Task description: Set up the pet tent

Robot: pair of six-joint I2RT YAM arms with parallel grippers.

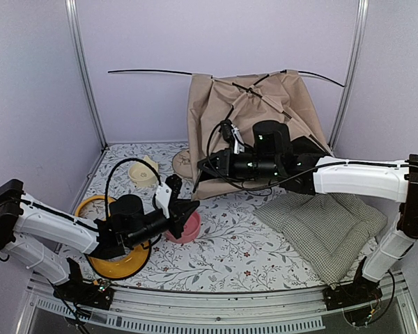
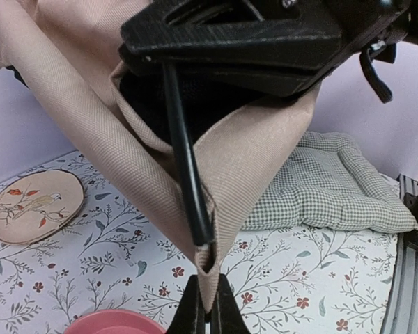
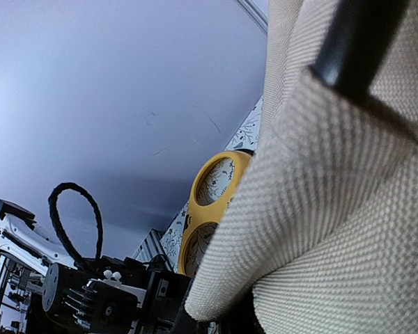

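Beige woven fabric with a black lining: the pet tent is partly raised at the back of the bench, beyond both grippers. Thin black poles are seen jutting past its top edge to either side. One pole is run down the front fold, and its end is just above a pocket at the lowest corner.

Right gripper: clenched over the fabric and that pole, just above the lowest corner. Its wrist view is filled by tent weave and a short length of pole.

Left gripper: closed, directly below the right gripper. The tip of the same corner is pinched between its fingertips.

Pink bowl: set on the bench just beneath the left gripper, with only its rim shown in the left wrist view.

Yellow double dish: laid to the left of the left gripper, partly covered by the left wrist.

Cream dish: placed beyond the left gripper, towards its left.

Round embroidered plaque: laid flat just left of the right gripper, at the tent's foot.

Green-checked cushion: spread on the bench to the right of both grippers, under the right arm and close against the tent's base.
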